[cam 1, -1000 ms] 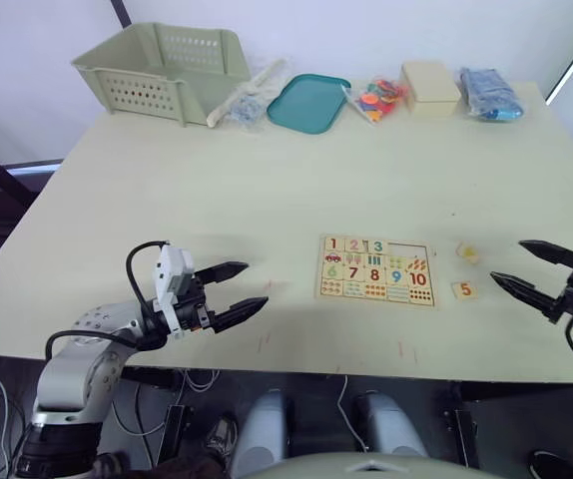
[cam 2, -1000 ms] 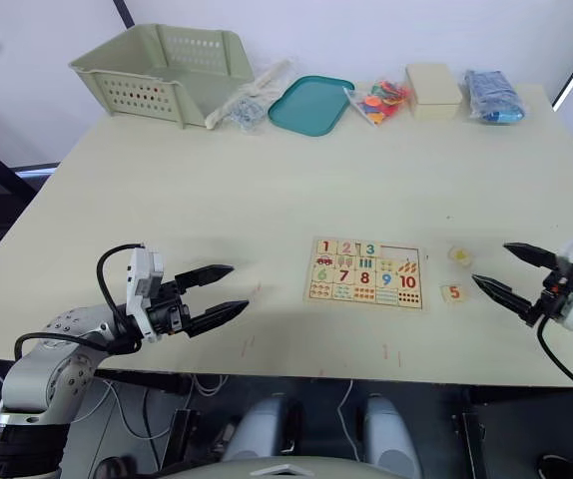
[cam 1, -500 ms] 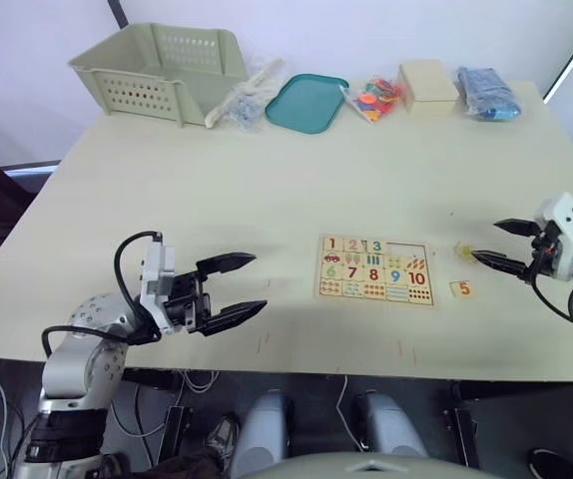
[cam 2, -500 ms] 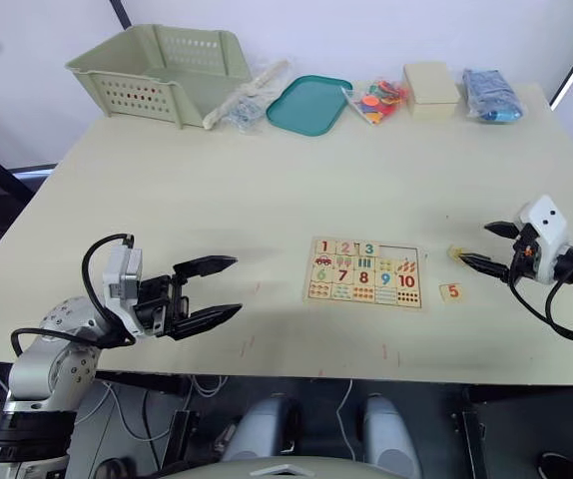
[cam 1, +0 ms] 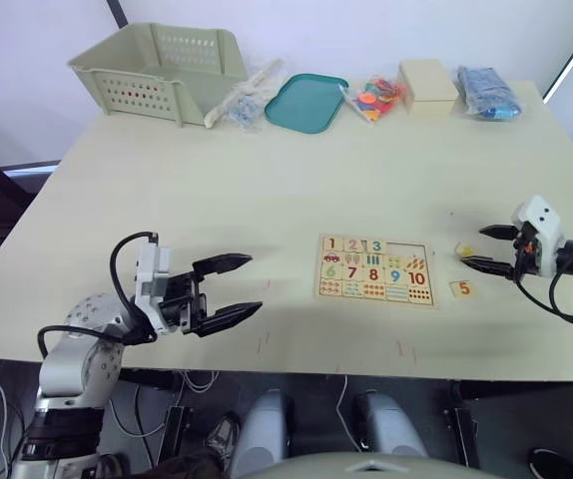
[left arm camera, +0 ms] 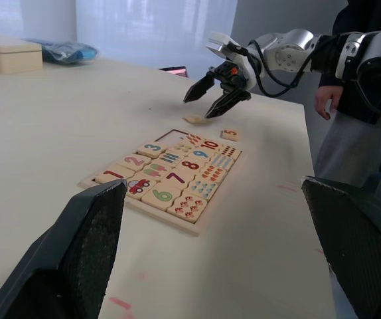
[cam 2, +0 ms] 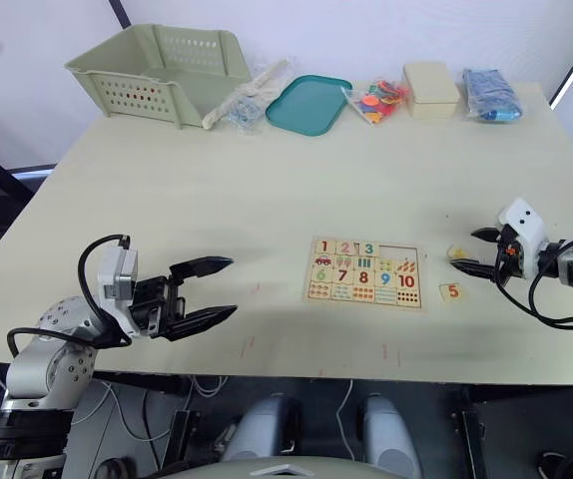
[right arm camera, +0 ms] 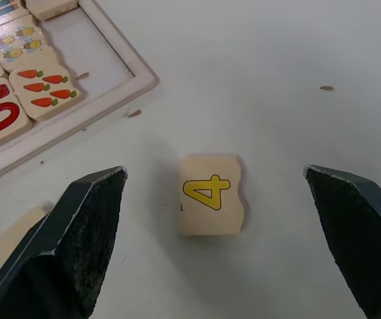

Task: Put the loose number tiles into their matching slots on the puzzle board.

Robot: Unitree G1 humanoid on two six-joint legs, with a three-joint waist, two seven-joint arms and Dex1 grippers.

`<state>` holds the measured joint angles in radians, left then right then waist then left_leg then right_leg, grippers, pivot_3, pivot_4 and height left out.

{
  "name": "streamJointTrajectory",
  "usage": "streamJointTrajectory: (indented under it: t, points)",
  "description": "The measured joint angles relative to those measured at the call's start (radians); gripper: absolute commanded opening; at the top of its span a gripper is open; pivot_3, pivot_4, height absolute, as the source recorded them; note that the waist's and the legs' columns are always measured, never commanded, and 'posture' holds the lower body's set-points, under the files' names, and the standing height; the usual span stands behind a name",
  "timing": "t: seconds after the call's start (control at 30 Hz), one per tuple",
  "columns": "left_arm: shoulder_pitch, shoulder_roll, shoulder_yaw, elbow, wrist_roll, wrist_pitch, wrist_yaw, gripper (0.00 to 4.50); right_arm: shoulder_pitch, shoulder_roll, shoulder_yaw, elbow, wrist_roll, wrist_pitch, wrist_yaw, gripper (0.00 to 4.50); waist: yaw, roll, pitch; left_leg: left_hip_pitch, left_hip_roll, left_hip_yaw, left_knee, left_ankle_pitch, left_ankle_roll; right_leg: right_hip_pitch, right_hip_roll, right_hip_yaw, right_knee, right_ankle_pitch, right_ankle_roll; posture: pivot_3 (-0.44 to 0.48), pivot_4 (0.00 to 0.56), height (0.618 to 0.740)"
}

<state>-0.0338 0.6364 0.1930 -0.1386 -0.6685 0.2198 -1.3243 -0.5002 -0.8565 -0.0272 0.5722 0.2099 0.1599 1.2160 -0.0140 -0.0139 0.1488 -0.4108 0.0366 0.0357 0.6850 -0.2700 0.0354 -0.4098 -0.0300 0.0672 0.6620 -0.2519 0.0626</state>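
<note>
Right wrist view shows you the 4 tile centred between the right gripper's wide-open jaws.

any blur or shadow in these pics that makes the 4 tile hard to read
No: in the right wrist view the 4 tile reads sharply, with a soft shadow along one edge, and the right end effector's fingers look sharp too. In the left wrist view the window behind is blown out. In the right eye view that tile is too small to read.
</note>
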Motion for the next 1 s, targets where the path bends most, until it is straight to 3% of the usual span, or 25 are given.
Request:
streamJointTrajectory:
  t: [0.5,1.0]
  points:
    - [-0.004,0.006,0.0,0.028,-0.002,0.0,-0.039,4.44,-0.166,0.018,0.063,0.295,-0.085,-0.254,0.197,4.5,-0.003,0.001,0.001,0.001,0.0,0.001,0.0,0.0,0.0,0.0,0.0,0.0,0.0,0.0,0.0,0.0,0.15,0.74]
    - [-0.002,0.007,0.0,0.034,-0.002,-0.015,-0.057,4.44,-0.347,0.061,0.101,0.557,-0.199,-0.383,0.221,4.5,-0.003,0.002,0.001,0.001,0.0,0.002,-0.001,0.0,0.0,0.0,-0.002,0.0,0.0,0.0,0.0,0.0,0.15,0.74]
